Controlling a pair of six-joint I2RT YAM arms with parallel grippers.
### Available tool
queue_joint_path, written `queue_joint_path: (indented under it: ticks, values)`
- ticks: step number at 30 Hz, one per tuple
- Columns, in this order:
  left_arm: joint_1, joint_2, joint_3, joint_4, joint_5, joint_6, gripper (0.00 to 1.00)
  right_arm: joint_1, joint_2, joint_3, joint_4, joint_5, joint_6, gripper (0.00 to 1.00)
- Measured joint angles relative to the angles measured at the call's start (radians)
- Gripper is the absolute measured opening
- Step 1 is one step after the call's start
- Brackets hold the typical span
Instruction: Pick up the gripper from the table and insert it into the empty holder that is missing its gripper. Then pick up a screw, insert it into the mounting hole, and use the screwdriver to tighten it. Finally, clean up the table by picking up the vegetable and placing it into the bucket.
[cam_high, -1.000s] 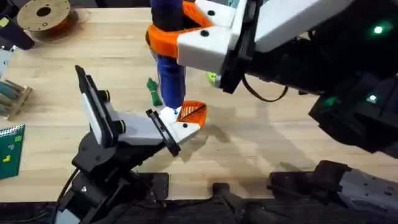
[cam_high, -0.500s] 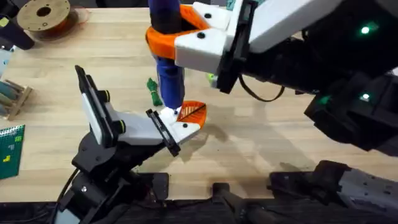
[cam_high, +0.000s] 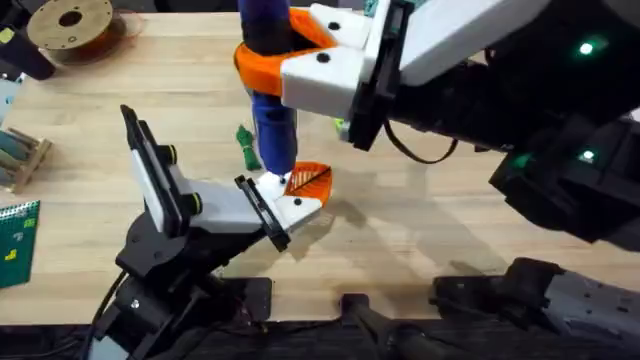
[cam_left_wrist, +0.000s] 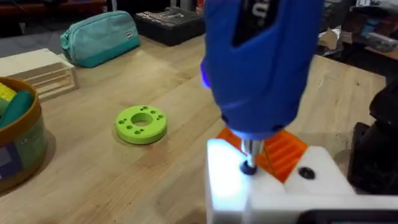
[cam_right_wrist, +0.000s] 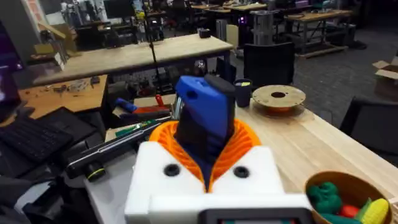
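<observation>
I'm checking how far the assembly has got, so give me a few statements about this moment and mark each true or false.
1. The right gripper is shut on the blue screwdriver. True.
2. The screwdriver's metal tip points down at a screw in the white holder. True.
3. The orange gripper piece lies loose on the table, far from the holder. False: it sits at the holder, right beside the screwdriver tip.
4. The dark-green vegetable is already in the bucket. False: it lies on the table just behind the screwdriver.
5. The lime-green disc lies flat on the table. True.
</observation>
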Motion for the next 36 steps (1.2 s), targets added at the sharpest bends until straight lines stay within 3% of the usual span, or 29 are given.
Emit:
queue_joint_path:
  ticks: [36]
  values:
    - [0.0, 0.0, -0.002, -0.004, 0.0, 0.0, 0.009, 0.0, 0.0, 0.0, -0.022, 0.0, -0.006, 0.031]
